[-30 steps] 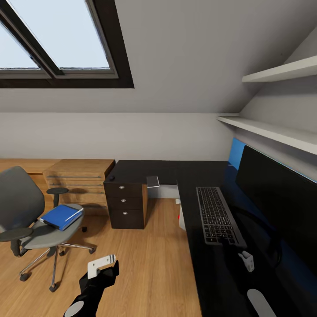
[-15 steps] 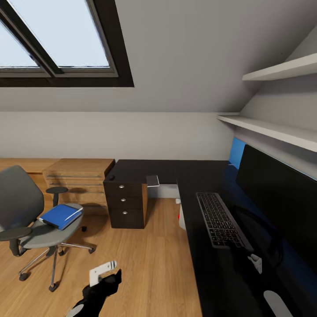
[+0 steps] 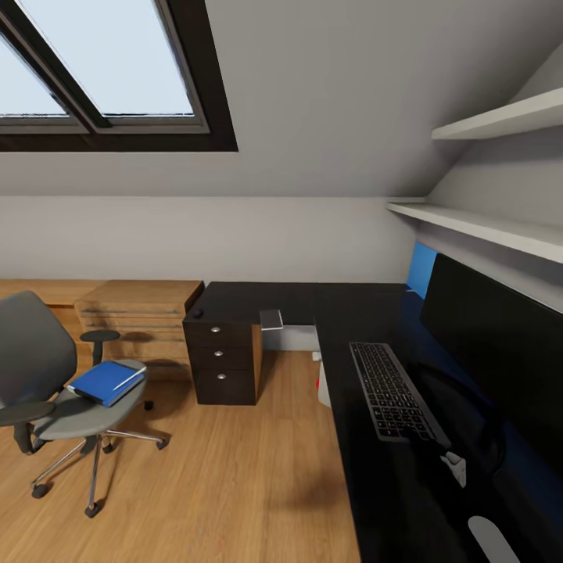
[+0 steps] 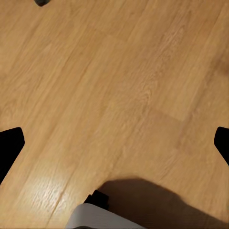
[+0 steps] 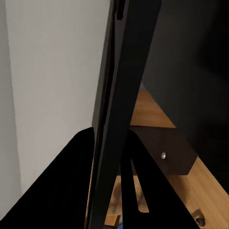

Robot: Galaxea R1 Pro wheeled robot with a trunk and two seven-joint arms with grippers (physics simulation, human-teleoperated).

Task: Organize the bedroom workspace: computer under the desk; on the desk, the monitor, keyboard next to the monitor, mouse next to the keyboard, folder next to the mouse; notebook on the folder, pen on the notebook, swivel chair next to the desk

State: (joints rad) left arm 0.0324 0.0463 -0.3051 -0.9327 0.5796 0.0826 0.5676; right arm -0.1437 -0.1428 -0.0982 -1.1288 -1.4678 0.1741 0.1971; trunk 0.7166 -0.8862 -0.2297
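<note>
— Any lettering out there? Labels, brands, numbers?
— Nothing readable. The keyboard (image 3: 393, 394) keys are too small and blurred to make out, and the blue folder (image 3: 107, 381) cover is plain.

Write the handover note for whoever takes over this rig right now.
Left gripper: open, empty, over the wooden floor.
Right gripper: shut on the near end of the keyboard, which lies on the desk in front of the monitor.
Computer: under the desk.
Folder: on the seat of the swivel chair, which stands away from the desk.
Done: monitor, computer; keyboard looks placed, release it.
Left: mouse, folder, notebook, pen, chair.
</note>
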